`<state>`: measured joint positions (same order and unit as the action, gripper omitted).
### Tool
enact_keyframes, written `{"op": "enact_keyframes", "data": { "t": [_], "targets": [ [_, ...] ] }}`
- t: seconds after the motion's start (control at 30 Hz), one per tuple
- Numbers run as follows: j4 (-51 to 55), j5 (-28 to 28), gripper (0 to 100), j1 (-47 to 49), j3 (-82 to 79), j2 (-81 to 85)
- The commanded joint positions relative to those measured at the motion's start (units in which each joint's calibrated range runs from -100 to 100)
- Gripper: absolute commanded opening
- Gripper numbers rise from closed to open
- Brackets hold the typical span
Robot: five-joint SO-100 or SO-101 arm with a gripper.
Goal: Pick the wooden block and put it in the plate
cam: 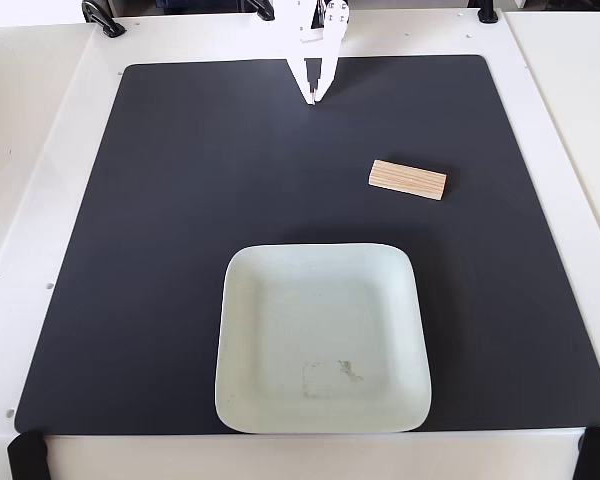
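Note:
The wooden block (pixel 408 180) is a small light-tan block with plywood stripes, lying flat on the black mat at the right of centre. The plate (pixel 242 300) is a large pale mint-white square plate with rounded corners, standing empty at the front middle of the mat, with scuff marks on its flat centre. My white gripper (pixel 314 98) hangs at the far edge of the mat, top centre, pointing down. Its fingertips are together and hold nothing. It is well away from the block, up and to the left of it.
The black mat (pixel 160 250) covers most of the white table (pixel 40 150). Black clamps sit at the table's corners, such as the one at the back left (pixel 102 18) and the one at the front left (pixel 28 455).

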<state>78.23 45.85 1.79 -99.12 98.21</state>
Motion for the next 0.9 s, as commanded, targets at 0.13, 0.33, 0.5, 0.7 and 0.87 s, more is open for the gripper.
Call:
{"op": "enact_keyframes", "data": {
  "t": [0.13, 0.33, 0.5, 0.7, 0.87],
  "targets": [
    [0.4, -0.1, 1, 0.2, -0.2, 0.3],
    [0.4, -0.1, 1, 0.2, -0.2, 0.3],
    [0.4, -0.1, 1, 0.2, -0.2, 0.3],
    [0.4, -0.1, 1, -0.7, -0.2, 0.3],
    [0.4, -0.1, 1, 0.1, -0.2, 0.3]
  ]
}}
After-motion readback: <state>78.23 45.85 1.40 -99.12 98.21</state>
